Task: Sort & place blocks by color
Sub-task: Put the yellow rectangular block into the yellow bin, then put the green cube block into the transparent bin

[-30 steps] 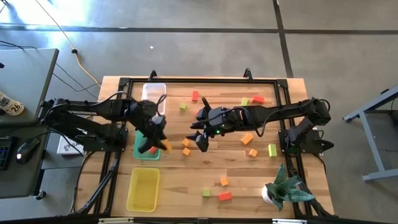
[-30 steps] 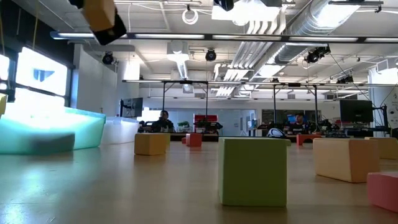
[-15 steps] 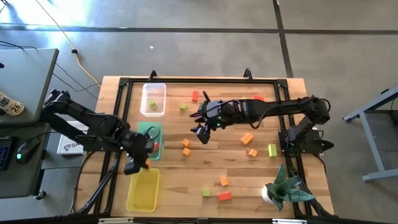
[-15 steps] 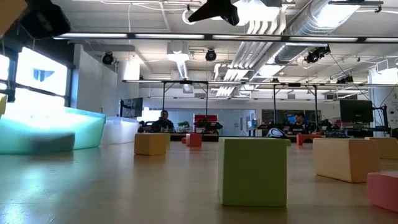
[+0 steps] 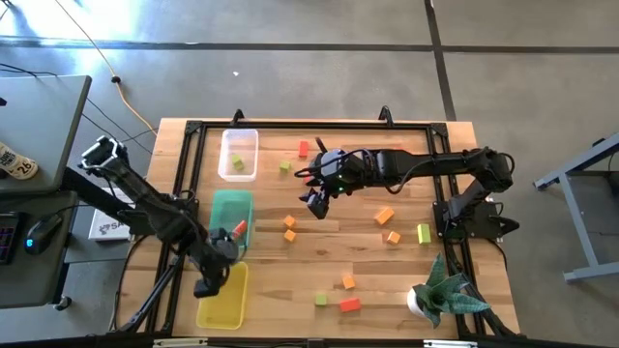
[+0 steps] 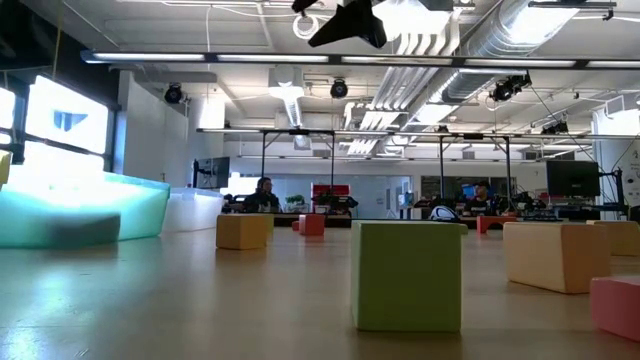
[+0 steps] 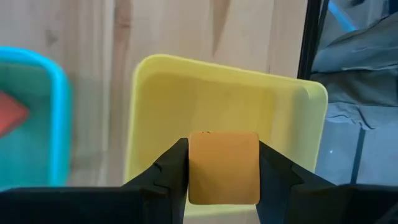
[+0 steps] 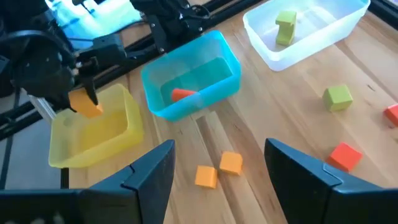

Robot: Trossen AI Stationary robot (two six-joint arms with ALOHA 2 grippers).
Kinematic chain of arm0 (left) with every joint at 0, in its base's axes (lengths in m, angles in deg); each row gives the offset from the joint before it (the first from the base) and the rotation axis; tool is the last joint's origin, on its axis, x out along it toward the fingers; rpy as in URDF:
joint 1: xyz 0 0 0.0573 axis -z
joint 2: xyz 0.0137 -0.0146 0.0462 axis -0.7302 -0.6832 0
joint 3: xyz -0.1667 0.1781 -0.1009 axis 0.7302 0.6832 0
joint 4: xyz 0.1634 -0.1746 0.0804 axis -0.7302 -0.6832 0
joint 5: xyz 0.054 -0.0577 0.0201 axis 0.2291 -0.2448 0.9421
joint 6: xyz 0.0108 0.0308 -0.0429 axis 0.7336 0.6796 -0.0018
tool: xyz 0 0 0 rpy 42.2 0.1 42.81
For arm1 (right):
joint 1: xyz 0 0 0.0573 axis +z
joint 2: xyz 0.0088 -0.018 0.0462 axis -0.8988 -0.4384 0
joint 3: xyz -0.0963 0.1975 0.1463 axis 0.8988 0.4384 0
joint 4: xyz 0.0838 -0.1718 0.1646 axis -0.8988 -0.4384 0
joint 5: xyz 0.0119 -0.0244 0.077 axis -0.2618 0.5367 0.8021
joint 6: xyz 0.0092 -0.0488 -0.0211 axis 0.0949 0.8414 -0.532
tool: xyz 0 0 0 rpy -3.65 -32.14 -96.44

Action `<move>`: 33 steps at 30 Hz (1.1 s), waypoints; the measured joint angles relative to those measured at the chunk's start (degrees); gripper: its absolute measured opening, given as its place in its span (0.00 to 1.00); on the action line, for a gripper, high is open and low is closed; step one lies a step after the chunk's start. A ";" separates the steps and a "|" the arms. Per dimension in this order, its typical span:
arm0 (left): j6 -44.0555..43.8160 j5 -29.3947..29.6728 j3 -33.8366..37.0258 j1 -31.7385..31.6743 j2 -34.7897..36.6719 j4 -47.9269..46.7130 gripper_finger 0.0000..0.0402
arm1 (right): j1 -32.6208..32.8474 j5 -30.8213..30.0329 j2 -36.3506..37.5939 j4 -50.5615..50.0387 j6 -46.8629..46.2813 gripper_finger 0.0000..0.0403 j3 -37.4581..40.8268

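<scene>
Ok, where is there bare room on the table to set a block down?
Bare wood lies between the yellow plastic tray and the green cube near the front edge. It is crowded around the two orange cubes by the right gripper.

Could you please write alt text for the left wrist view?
The left gripper holds an orange block between its two dark fingers, above an empty yellow tray. Beside it on the wooden table is a blue-green tray containing something red.

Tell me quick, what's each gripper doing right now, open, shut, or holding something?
Left gripper: shut on an orange block, over the yellow tray.
Right gripper: open, holding nothing, above the table.
</scene>
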 joint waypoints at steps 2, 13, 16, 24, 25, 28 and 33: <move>-0.10 -0.32 0.00 0.67 -2.50 1.82 0.28 | 0.00 0.00 0.00 -0.87 0.09 0.58 0.00; -4.01 -5.41 0.03 1.09 -11.75 7.88 0.38 | 0.00 0.02 0.00 -5.34 0.11 0.58 0.00; -4.17 -7.88 0.00 1.07 -12.36 8.97 0.43 | 0.02 0.02 0.00 -5.91 1.00 0.58 0.00; -6.22 -7.33 -0.03 0.44 -11.73 10.09 0.46 | 0.04 0.04 0.02 -7.53 2.65 0.58 0.04; -6.61 -7.32 -0.03 0.10 -11.53 10.05 0.46 | 0.04 0.04 0.02 -7.61 2.99 0.58 0.04; -7.01 -7.21 0.00 -1.04 -10.19 10.14 0.45 | 0.04 0.04 0.02 -7.55 3.59 0.58 0.04; -6.96 -5.14 0.00 -3.80 -7.27 10.07 0.45 | 0.04 0.04 0.02 -7.59 3.74 0.58 0.04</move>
